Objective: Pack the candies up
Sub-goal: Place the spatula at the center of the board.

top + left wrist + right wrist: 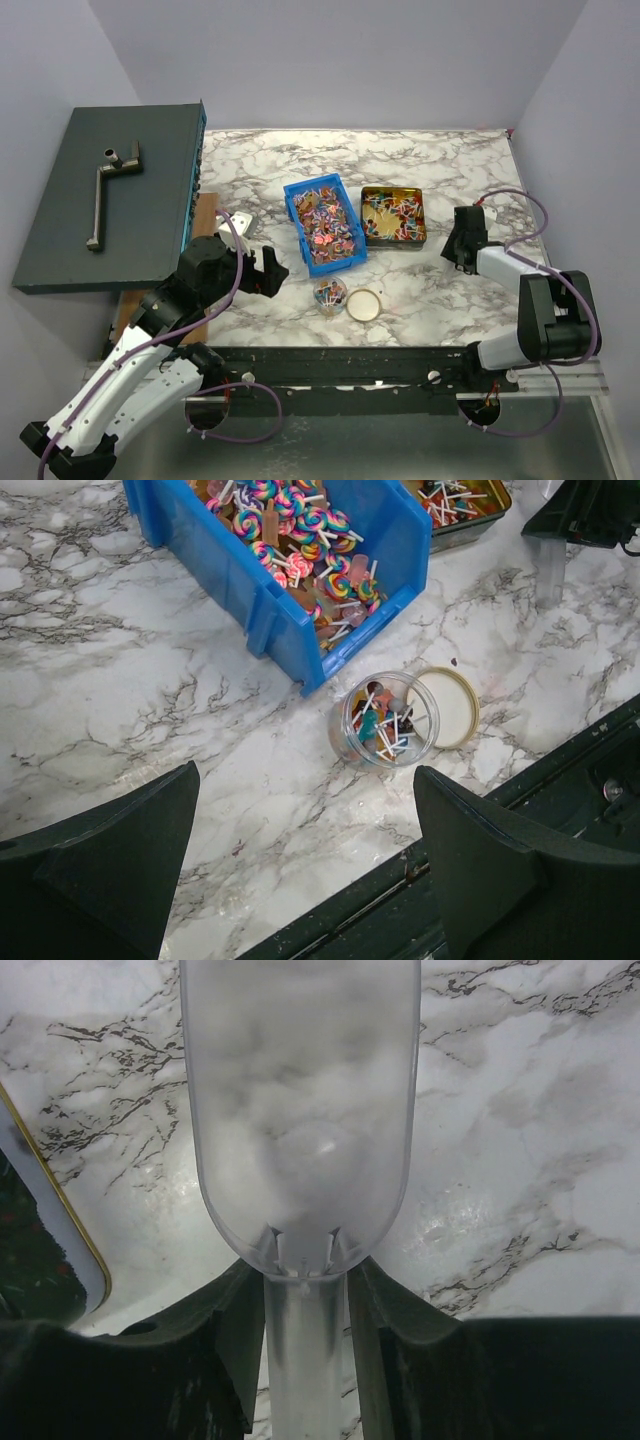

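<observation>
Nearest the lens, the left gripper (pixel 305 780) hangs over the marble table (pixel 100 680) with its two fingers spread wide and nothing between them. It stands left of the jar, well apart from it.

Candies (pixel 300 530) are found in three places:
1. One blue bin (pixel 270 600) at the table's middle, heaped with them.
2. One gold-rimmed dark tin (pixel 465 530) just beside the bin on its right, partly filled.
3. One clear jar (pixel 342 728), open-mouthed, near the table's front edge below the bin, holding a small number.

One round gold lid (pixel 455 705) lies flat against the jar's right side.

The right gripper (pixel 305 1270) sits near the tin's right side. Its two fingers are set against either side of the handle of one clear scoop (pixel 300 1110). The scoop's bowl is empty and lies over bare marble, with a corner of the tin at the left edge of the right wrist view.

One dark board (pixel 150 200) sits at the far left, with one metal tool (pixel 108 190) on it.
</observation>
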Robot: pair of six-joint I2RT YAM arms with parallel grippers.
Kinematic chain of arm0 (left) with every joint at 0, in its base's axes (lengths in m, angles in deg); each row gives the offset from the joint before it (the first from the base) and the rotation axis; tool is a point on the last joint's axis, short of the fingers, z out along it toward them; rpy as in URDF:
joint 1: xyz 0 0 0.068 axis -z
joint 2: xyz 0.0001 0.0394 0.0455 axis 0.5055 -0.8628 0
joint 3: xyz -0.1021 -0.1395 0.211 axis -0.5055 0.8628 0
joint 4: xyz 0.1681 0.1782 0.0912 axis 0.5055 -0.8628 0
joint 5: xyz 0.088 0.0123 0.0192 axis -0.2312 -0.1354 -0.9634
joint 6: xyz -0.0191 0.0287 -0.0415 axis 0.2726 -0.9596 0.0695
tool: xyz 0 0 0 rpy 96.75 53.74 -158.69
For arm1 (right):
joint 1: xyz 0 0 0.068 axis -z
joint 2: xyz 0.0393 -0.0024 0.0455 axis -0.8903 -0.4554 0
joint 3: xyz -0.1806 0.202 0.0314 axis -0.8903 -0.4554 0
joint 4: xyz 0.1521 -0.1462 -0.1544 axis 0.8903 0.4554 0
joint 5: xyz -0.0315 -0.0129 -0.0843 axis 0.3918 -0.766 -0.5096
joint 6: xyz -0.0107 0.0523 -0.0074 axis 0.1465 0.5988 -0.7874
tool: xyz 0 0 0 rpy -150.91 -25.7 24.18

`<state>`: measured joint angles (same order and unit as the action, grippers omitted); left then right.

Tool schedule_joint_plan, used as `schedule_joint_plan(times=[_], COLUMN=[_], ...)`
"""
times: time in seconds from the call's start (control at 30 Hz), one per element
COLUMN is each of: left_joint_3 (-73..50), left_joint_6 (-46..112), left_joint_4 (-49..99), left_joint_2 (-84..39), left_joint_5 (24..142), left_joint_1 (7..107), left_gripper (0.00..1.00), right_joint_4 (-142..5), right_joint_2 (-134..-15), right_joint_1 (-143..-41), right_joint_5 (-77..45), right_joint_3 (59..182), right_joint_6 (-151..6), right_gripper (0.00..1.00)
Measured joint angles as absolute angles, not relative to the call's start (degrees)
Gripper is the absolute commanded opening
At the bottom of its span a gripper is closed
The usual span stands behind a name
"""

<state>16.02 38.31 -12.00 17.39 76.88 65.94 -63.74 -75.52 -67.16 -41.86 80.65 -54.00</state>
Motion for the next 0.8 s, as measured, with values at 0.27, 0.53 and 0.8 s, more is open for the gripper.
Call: schedule_joint_plan(times=[0.27, 0.53, 0.8], left_joint_3=[16.0, 16.0, 16.0], left_joint_6=[38.3, 38.3, 38.3], left_joint_4=[-12.0, -12.0, -12.0], left_joint_2=[17.4, 17.0, 16.1], left_joint_5=[76.9, 77.0, 77.5], left_joint_1=[65.9, 65.6, 64.5], left_gripper=[0.9, 0.9, 0.9], right_joint_4=[-63.9, -63.9, -62.6], right_joint_2=[-76.2, -74.0, -68.7], right_joint_1=[-66.9, -66.9, -66.9], right_joint_5=[-41.4, -40.9, -39.8], right_joint_3=[81.0, 80.9, 81.1], right_joint_6=[-54.2, -54.6, -54.6], right_gripper=[0.48, 0.58, 0.62])
